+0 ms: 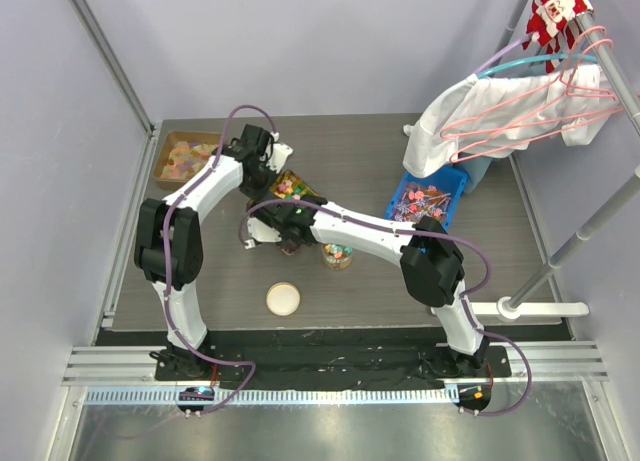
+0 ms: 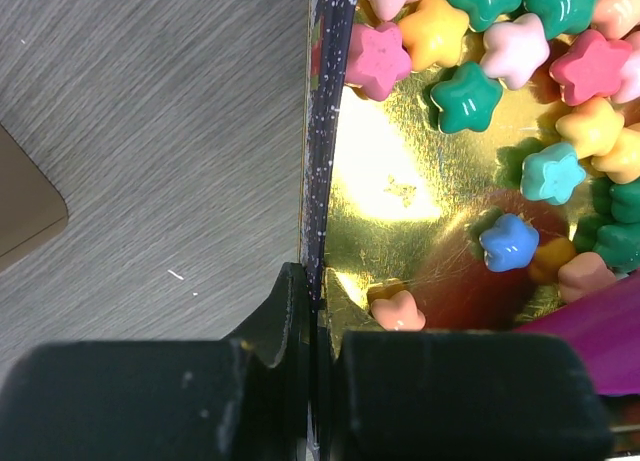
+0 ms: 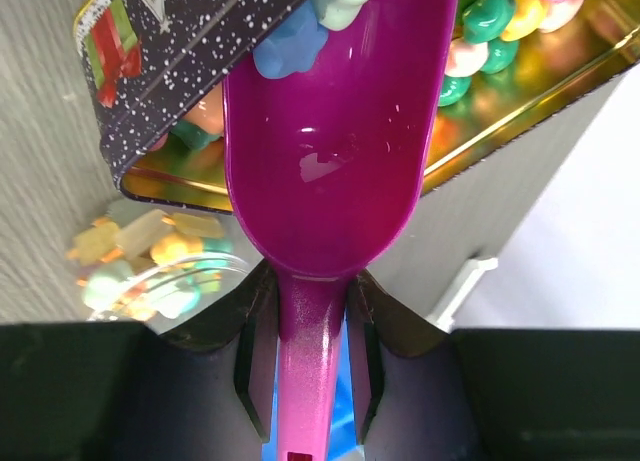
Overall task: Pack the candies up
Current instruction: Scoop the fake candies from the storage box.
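Observation:
A dark speckled tin [image 1: 290,189] with a gold inside holds several star-shaped candies [image 2: 470,96] in pink, green, orange and blue. My left gripper [image 2: 318,311] is shut on the tin's wall [image 2: 322,131], which stands upright between the jaws. My right gripper [image 3: 312,291] is shut on the handle of a magenta scoop [image 3: 330,151]. The scoop's bowl reaches into the tin [image 3: 150,71] and holds a blue and a pale green star candy [image 3: 290,41]. The scoop's edge also shows in the left wrist view [image 2: 600,331]. A clear jar [image 1: 337,253] below the tin holds some candies [image 3: 150,246].
A brown tray [image 1: 185,159] of orange and yellow gummy-like candies sits at the back left. A round pale lid [image 1: 283,299] lies near the front. A blue bin [image 1: 428,199] stands at the right, under white clothes on hangers [image 1: 500,111].

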`<state>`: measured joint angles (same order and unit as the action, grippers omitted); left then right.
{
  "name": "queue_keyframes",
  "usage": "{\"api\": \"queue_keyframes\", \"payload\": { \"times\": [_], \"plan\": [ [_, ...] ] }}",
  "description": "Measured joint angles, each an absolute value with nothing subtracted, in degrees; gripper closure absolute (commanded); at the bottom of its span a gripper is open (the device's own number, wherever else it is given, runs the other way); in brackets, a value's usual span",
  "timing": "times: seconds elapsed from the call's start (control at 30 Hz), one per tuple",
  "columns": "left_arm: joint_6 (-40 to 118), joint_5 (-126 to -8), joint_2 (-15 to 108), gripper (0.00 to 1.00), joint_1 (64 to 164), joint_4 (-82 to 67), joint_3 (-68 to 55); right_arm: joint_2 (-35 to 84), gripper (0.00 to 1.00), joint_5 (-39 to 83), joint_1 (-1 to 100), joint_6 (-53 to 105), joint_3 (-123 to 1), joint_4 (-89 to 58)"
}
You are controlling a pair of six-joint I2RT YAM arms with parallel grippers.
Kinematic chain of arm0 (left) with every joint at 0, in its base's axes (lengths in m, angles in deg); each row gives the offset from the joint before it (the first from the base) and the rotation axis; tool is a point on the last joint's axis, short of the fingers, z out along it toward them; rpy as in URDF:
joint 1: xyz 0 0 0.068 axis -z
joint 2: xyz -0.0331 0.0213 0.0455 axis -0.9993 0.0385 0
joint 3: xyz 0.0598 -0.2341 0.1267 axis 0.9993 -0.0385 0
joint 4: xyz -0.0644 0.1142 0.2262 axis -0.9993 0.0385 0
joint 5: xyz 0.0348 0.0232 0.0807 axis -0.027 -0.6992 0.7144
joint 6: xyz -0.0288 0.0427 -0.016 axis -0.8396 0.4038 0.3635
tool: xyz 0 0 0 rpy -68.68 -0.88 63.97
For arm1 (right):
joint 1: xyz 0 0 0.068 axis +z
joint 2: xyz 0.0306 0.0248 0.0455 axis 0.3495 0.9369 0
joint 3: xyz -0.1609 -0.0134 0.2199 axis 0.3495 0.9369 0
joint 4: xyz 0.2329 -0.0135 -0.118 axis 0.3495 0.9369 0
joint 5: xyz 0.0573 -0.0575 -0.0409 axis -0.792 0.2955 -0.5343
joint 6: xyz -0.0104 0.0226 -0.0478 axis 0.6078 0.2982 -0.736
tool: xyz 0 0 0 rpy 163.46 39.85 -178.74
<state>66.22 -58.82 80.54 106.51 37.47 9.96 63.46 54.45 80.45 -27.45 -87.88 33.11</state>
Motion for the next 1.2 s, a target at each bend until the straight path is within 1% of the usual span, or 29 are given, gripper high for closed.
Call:
{"api": "queue_keyframes", "payload": {
  "times": [0.23,0.47,0.67,1.0,1.2],
  "plan": [
    [66.2,-58.8,80.5,1.0,106.5,37.5,9.1,63.4,0.99,49.9,79.8,-20.3,-87.9,33.4],
    [65.8,-58.8,80.5,1.0,106.5,36.7,8.8,63.0,0.99,42.8,76.5,-13.3,-88.1,32.4],
    [64.8,-58.8,80.5,1.0,106.5,35.0,8.5,61.8,0.99,40.1,72.8,-9.1,-88.1,30.1],
    [64.7,-59.4,80.3,1.0,106.5,34.5,8.3,56.5,0.99,39.2,66.0,-8.3,-88.0,28.7],
    [64.2,-59.4,80.3,1.0,106.0,34.0,8.2,53.0,0.99,38.8,64.1,-9.5,-85.9,29.2]
  ]
}}
